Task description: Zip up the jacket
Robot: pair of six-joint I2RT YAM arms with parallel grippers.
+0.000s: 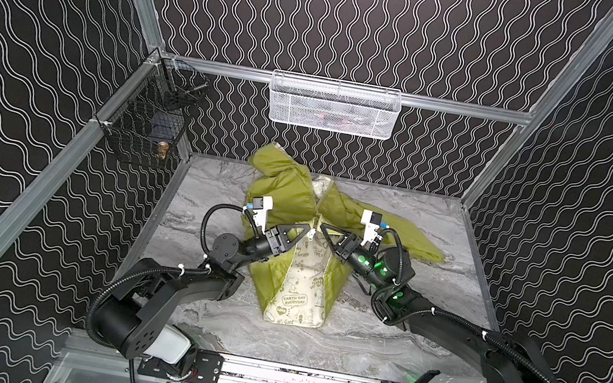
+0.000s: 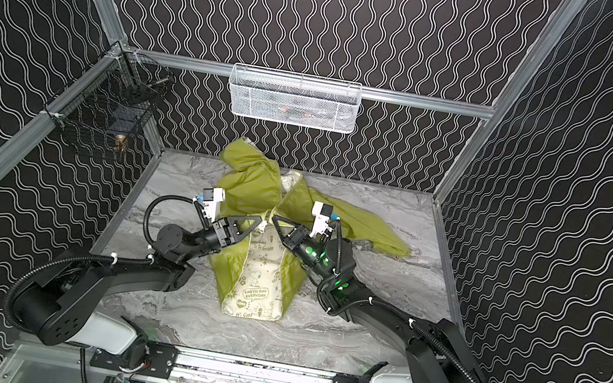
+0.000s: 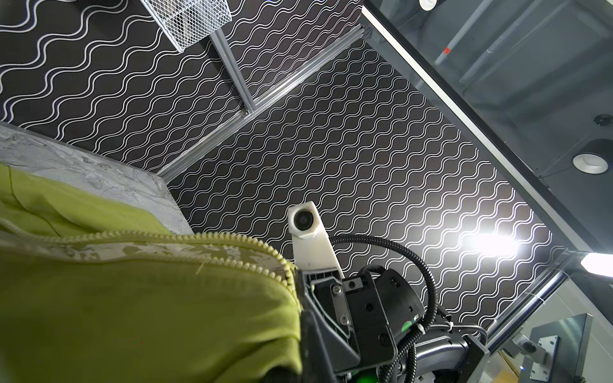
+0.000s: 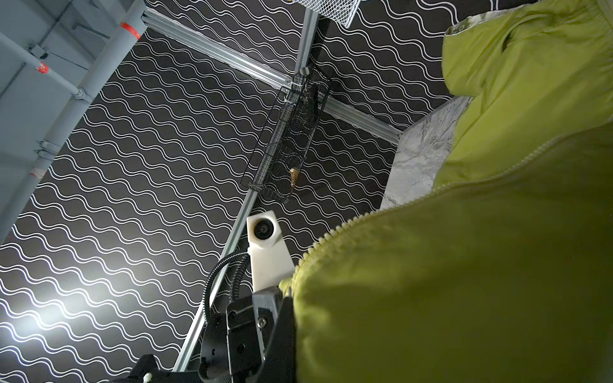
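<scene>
The lime-green jacket [image 1: 287,193] [image 2: 255,188] lies on the marble table, hood toward the back wall. Its fronts are joined above the grippers and splay open below, baring the cream printed lining [image 1: 300,284]. My left gripper [image 1: 307,229] [image 2: 259,222] and right gripper [image 1: 325,227] [image 2: 275,219] meet tip to tip at the zipper, each shut on a front edge of the jacket. A small white zipper pull [image 1: 312,237] hangs just below them. In the wrist views green cloth and zipper teeth [image 3: 252,255] [image 4: 331,237] hide my own jaws.
A white mesh basket [image 1: 333,106] hangs on the back wall. A black wire basket [image 1: 147,124] hangs on the left wall. One sleeve [image 1: 414,240] stretches out to the right on the marble table [image 1: 377,339]. Both arms reach in from the front rail.
</scene>
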